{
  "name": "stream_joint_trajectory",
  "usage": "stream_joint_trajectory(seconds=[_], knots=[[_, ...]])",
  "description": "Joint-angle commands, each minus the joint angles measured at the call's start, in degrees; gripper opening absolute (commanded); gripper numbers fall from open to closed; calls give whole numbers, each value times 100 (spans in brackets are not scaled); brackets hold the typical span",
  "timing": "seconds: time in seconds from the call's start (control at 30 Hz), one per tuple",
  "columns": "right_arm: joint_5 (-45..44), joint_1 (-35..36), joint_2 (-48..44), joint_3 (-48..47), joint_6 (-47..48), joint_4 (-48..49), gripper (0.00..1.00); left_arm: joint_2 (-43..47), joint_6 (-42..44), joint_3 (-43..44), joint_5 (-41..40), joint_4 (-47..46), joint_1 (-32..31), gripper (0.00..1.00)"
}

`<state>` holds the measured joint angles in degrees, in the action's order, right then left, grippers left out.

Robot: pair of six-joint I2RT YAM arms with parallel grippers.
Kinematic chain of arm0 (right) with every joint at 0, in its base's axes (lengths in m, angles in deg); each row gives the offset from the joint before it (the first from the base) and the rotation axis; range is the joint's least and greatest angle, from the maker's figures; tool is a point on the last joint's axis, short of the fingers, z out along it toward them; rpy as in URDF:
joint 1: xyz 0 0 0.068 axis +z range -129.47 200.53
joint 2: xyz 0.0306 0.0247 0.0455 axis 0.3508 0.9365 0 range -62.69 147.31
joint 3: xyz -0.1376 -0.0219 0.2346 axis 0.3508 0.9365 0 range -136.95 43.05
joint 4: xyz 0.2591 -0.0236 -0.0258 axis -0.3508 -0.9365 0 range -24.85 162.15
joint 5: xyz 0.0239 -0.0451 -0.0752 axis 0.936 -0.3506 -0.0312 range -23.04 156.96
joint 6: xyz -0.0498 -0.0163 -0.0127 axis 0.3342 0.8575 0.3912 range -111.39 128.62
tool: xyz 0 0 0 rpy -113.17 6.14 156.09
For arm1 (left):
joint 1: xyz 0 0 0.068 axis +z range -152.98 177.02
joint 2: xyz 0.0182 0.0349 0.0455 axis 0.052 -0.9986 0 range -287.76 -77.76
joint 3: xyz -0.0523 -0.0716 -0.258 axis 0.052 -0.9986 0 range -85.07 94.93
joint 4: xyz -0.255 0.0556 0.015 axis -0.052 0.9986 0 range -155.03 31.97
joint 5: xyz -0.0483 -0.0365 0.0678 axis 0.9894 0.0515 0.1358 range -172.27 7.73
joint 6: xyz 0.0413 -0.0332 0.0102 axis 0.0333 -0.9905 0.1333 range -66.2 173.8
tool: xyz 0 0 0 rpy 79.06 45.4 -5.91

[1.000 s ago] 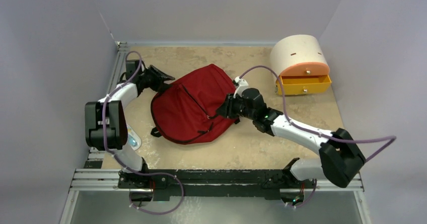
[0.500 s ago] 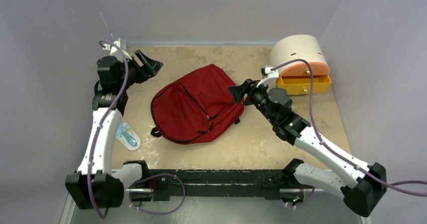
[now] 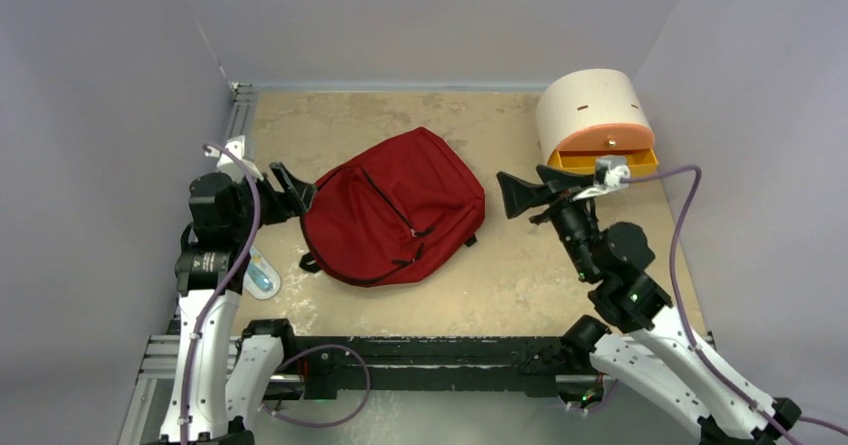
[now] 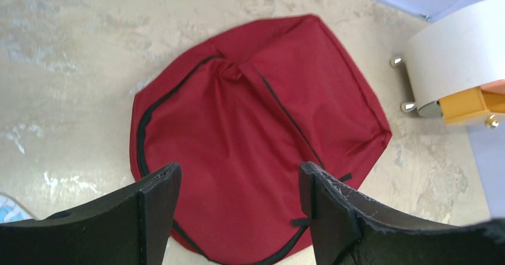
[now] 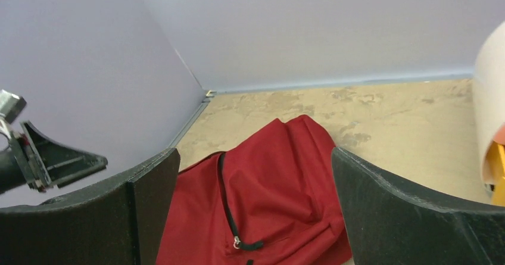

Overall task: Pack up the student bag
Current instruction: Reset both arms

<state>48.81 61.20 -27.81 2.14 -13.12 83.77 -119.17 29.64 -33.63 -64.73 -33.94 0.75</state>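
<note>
The student bag [image 3: 390, 210] lies flat on the table, dark red with black zippers that look closed; it also fills the left wrist view [image 4: 256, 128] and shows in the right wrist view [image 5: 268, 193]. My left gripper [image 3: 293, 190] hangs open above the table just left of the bag, with nothing between its fingers [image 4: 158, 199]. To the right of the bag my right gripper [image 3: 520, 193] is raised and open wide, also holding nothing. Neither gripper touches the bag.
A cream-and-orange rounded drawer box [image 3: 595, 125] stands at the back right with its yellow drawer [image 3: 603, 160] slightly out. A small blue-and-white flat object [image 3: 258, 273] lies by the table's left edge. Purple walls close in the back and both sides.
Both grippers have opened and pulled back from the bag. The left arm went up and away from the bag's left side; the right arm swung away to the right and up.
</note>
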Motion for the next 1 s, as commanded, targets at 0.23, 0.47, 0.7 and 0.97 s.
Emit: stream_joint_trajectory(seconds=[0.23, 0.47, 0.7, 0.97], knots=[[-1357, 11, -1291, 945, -556, -515, 99, 892, 99, -565, -216, -55, 5, 72], [-1515, 11, -1478, 1084, -485, -488, 99, 793, 52, -613, -275, -76, -90, 72], [-1478, 15, -1115, 999, -493, -512, 99, 809, 4, -626, -418, -42, -256, 72], [-1399, 14, -827, 911, -475, -634, 99, 757, -18, -618, -427, -40, -329, 74]])
